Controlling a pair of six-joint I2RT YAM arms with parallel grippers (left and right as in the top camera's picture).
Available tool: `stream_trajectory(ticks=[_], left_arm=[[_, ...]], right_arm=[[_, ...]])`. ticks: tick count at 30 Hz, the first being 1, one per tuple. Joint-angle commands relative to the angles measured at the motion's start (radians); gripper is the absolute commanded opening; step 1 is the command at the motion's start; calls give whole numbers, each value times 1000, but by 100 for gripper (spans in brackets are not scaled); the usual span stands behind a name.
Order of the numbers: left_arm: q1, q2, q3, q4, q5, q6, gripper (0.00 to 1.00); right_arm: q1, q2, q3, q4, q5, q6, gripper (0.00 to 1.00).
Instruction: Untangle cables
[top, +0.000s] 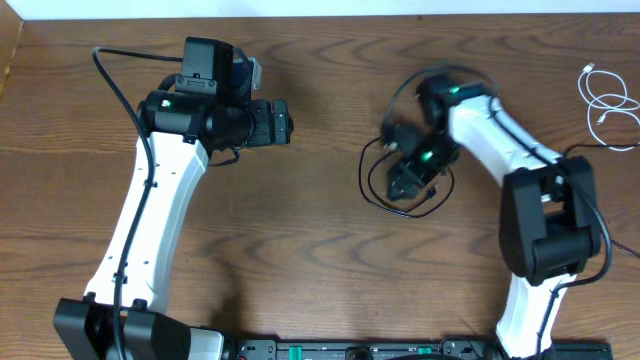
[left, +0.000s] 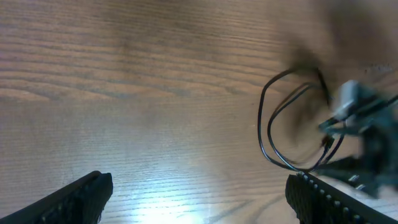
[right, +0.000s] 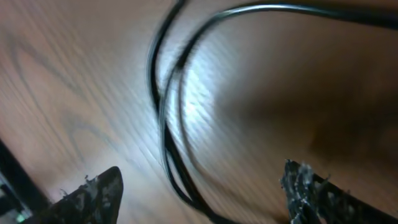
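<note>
The black cable (top: 364, 178) lies in loose loops on the wooden table, right of centre. My right gripper (top: 404, 184) hangs right over those loops, open. In the right wrist view its fingers (right: 202, 193) stand wide apart with black cable strands (right: 166, 124) running between them, blurred. The white cable (top: 600, 103) lies coiled by itself at the far right edge, apart from the black one. My left gripper (top: 285, 122) is open and empty, well left of the black cable. In the left wrist view (left: 199, 199) it looks towards the cable loop (left: 268, 127) and the blurred right gripper (left: 354, 115).
The wooden table (top: 300, 240) fills the view. Thick black arm cables run along both arms. The arm bases stand at the front edge.
</note>
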Motion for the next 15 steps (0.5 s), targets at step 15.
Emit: stream_trajectory(ticks=[15], left_arm=[[54,11,-2,8,-13,21,94]], right_arm=[[143,1,-247,201,166,103,66]])
